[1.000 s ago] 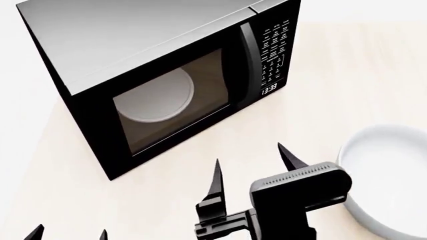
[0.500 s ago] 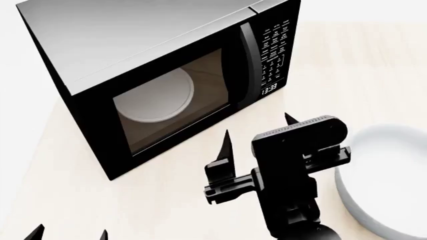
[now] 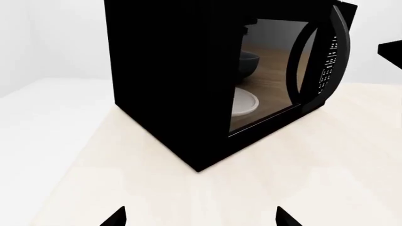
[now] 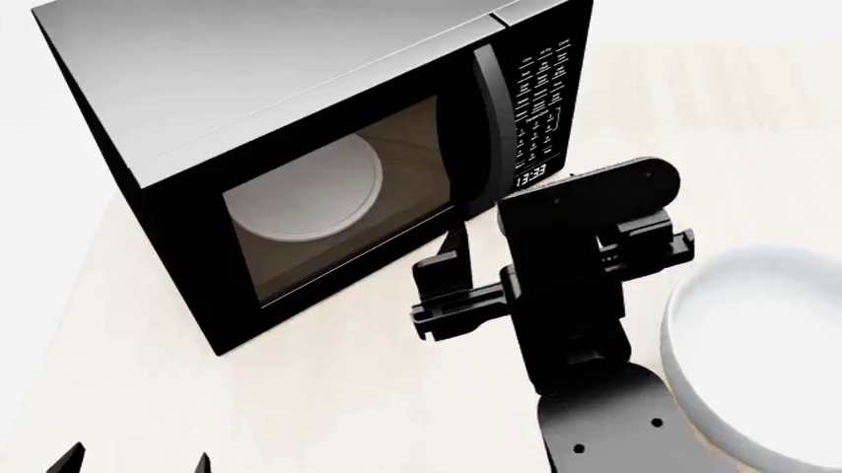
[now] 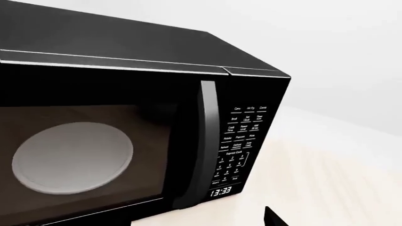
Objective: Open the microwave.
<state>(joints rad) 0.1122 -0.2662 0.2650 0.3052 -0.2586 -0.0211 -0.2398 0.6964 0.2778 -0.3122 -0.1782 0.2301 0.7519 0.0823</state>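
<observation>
The microwave [image 4: 303, 89] is a big black box with a grey top, standing at the far left of the table, and its glass door sits flush. Through the window I see the white turntable plate [image 4: 315, 187]. The vertical black handle [image 4: 490, 128] runs between the window and the white-lettered keypad [image 4: 542, 99]. My right gripper [image 4: 516, 225] hovers open just in front of the handle's lower end, touching nothing. In the right wrist view the handle [image 5: 204, 141] and keypad [image 5: 238, 146] are close ahead, with two fingertips [image 5: 272, 217] showing. My left gripper [image 4: 134, 461] [image 3: 199, 219] is open and low, near the table's front.
A large white bowl [image 4: 763, 345] sits on the pale wooden table [image 4: 329, 394] to the right of my right arm. The left wrist view shows the microwave's dark side wall [image 3: 169, 80] ahead.
My right arm has moved forward and up toward the microwave's handle, now covering the lower corner of the keypad in the head view. The left gripper and the microwave have not moved.
</observation>
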